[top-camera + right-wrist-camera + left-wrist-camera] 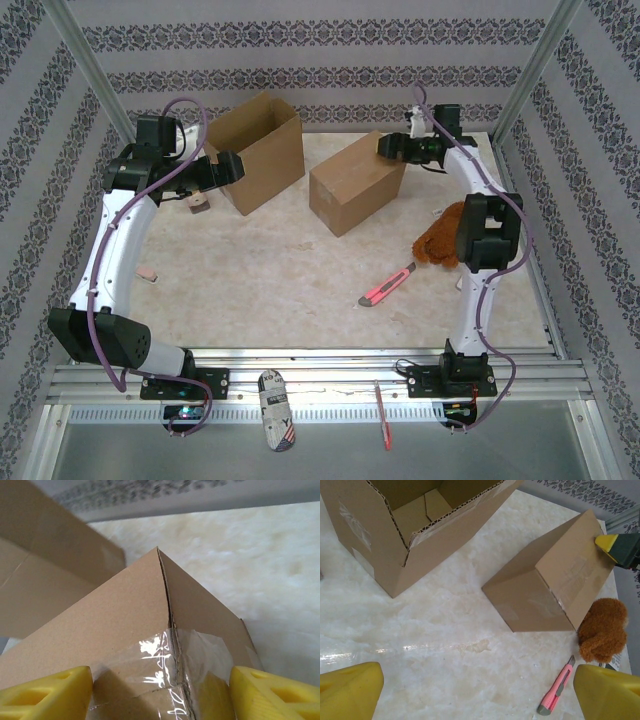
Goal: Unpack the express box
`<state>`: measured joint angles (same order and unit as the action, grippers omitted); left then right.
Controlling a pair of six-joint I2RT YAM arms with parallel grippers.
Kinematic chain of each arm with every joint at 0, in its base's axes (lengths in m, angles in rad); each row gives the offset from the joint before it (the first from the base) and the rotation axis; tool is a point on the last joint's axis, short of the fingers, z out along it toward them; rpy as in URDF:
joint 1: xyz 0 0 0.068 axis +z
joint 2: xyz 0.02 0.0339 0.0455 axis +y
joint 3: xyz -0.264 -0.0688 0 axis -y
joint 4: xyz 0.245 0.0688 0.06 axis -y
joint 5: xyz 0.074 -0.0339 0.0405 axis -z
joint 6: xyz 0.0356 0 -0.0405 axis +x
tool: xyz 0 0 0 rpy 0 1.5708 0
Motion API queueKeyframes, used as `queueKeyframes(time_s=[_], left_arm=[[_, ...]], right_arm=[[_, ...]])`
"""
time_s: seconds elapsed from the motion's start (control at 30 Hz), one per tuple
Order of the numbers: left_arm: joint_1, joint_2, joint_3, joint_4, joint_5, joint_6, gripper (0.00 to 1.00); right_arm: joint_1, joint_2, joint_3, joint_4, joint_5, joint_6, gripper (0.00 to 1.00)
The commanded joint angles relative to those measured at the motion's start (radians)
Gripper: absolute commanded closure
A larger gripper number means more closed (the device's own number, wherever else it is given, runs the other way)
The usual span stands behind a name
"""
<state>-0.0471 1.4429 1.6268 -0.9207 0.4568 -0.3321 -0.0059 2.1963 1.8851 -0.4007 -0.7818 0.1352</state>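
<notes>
Nearest the arm bases, on the pale marbled table (270, 290), a pink snap-blade utility knife (387, 287) lies untouched, with a brown plush toy (440, 238) just beyond it to the right. Past these, toward the middle of the table, lies the express box of the task, a closed brown cardboard carton (355, 185), its seam under clear packing tape (165, 660). At the carton's far end the right gripper (160, 695) stands astride the taped corner, one yellow finger on each side and the jaws part-way apart; whether the pads press the card cannot be told. Farther left stands a second brown cardboard box with its flaps open (255, 150), and beside it hovers the left gripper (480, 700), spread wide and empty, its camera looking across at the carton. The step in hand is judged to be taking hold of the sealed carton before opening it. The next move calls for opening the right gripper at the taped end, with the knife left where it lies.
</notes>
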Motion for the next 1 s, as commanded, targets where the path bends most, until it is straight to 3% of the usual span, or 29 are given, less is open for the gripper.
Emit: queueKeyframes(time_s=[0.0, 0.7, 0.83, 0.97], left_arm=[[-0.017, 0.003, 0.004, -0.051, 0.017, 0.036, 0.03], [-0.065, -0.021, -0.122, -0.050, 0.052, 0.036, 0.07], [-0.088, -0.044, -0.179, -0.038, 0.067, 0.025, 0.08], [-0.126, -0.074, -0.263, 0.005, 0.095, -0.003, 0.09]], right_arm=[[0.035, 0.012, -0.003, -0.067, -0.125, -0.092, 0.29], [0.324, -0.052, -0.089, -0.232, -0.285, -0.303, 0.29], [0.339, -0.090, -0.126, -0.134, -0.257, -0.208, 0.24], [0.321, -0.163, -0.154, -0.047, -0.127, -0.064, 0.18]])
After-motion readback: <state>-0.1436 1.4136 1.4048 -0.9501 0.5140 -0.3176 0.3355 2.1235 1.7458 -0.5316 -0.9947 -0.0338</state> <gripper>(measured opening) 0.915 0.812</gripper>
